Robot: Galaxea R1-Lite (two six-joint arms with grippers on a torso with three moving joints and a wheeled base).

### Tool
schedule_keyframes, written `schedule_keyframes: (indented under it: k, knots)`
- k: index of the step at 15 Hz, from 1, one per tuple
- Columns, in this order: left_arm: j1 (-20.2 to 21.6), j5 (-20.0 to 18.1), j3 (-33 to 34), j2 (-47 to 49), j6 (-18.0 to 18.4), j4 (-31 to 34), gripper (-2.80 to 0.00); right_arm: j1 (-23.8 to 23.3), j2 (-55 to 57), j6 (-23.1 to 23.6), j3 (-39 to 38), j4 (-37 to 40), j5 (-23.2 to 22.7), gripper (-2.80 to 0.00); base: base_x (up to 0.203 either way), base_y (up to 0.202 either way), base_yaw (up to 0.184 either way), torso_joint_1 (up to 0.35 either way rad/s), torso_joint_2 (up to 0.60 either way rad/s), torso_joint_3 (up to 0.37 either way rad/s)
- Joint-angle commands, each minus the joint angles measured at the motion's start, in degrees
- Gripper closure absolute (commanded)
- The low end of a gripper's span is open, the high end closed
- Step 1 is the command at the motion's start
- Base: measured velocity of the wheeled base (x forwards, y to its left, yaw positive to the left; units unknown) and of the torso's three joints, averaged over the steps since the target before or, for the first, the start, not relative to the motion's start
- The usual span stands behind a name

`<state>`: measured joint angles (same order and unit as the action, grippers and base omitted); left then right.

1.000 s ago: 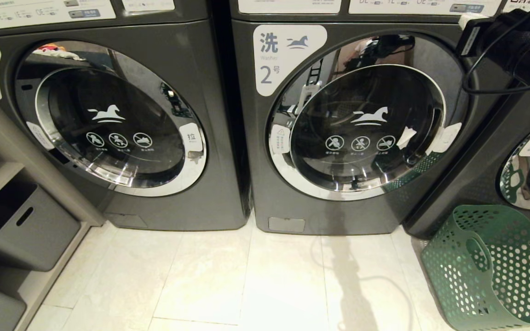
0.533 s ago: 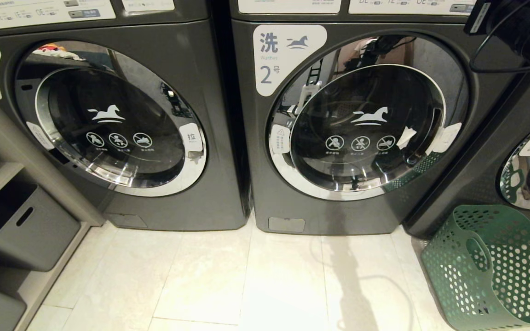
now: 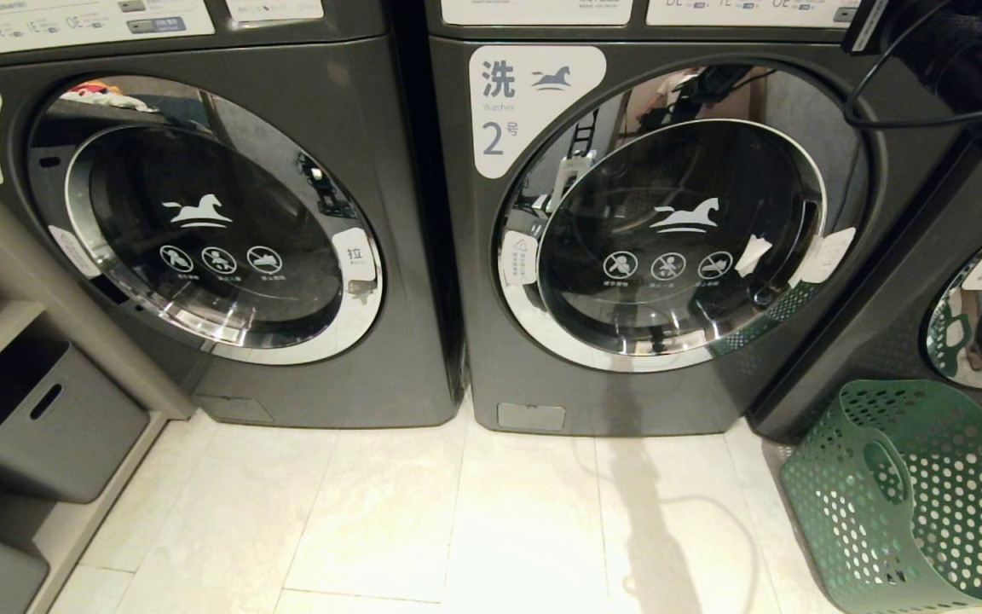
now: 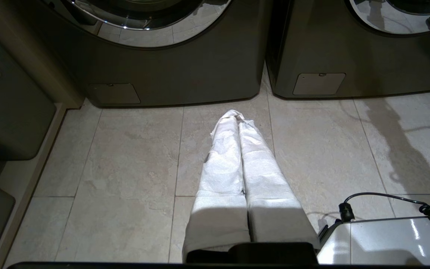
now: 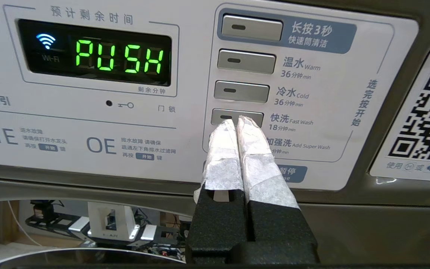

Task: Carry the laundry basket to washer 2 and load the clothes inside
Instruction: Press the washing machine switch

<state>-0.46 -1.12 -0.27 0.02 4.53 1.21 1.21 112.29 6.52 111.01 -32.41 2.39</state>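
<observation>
Washer 2 (image 3: 602, 384) stands in the middle of the head view, its round glass door (image 3: 678, 239) closed. The green laundry basket (image 3: 917, 503) sits on the floor at the lower right, in front of the neighbouring machine. The clothes are out of view. My right arm (image 3: 968, 60) is raised at the top right. In the right wrist view my right gripper (image 5: 237, 121) is shut and empty, its wrapped tips over the Fast Wash button (image 5: 219, 116) on the control panel (image 5: 88, 123); contact is unclear. The display (image 5: 120, 56) reads PUSH. My left gripper (image 4: 238, 118) hangs shut over the floor.
Washer 3 (image 3: 201, 213) stands to the left of washer 2, and a third washer (image 3: 875, 324) to its right, behind the basket. Grey storage bins (image 3: 39, 418) line the left wall. Pale floor tiles (image 3: 457, 512) lie before the machines. My white base (image 4: 386, 243) shows low.
My right arm has risen toward the top edge of the head view, up to the control panel. The washers, basket and left arm have not moved.
</observation>
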Motion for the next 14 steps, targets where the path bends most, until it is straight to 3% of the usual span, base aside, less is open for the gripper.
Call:
schedule_keyframes:
  k: [1, 12, 14]
  knots:
    - [-0.1, 0.0, 0.0, 0.0, 0.0, 0.0, 0.0, 0.0, 1.6, 0.1, 0.6, -0.3, -0.1, 0.0, 0.0, 0.0, 0.0, 0.0, 0.0, 0.0]
    - [0.0, 0.0, 0.0, 0.0, 0.0, 0.0, 0.0, 0.0, 3.7, -1.2, 0.8, -1.5, -0.1, 0.0, 0.0, 0.0, 0.0, 0.0, 0.0, 0.0]
    - [0.0, 0.1, 0.0, 0.0, 0.0, 0.0, 0.0, 0.0, 3.2, -4.0, 0.8, -1.5, -0.1, 0.0, 0.0, 0.0, 0.0, 0.0, 0.0, 0.0]
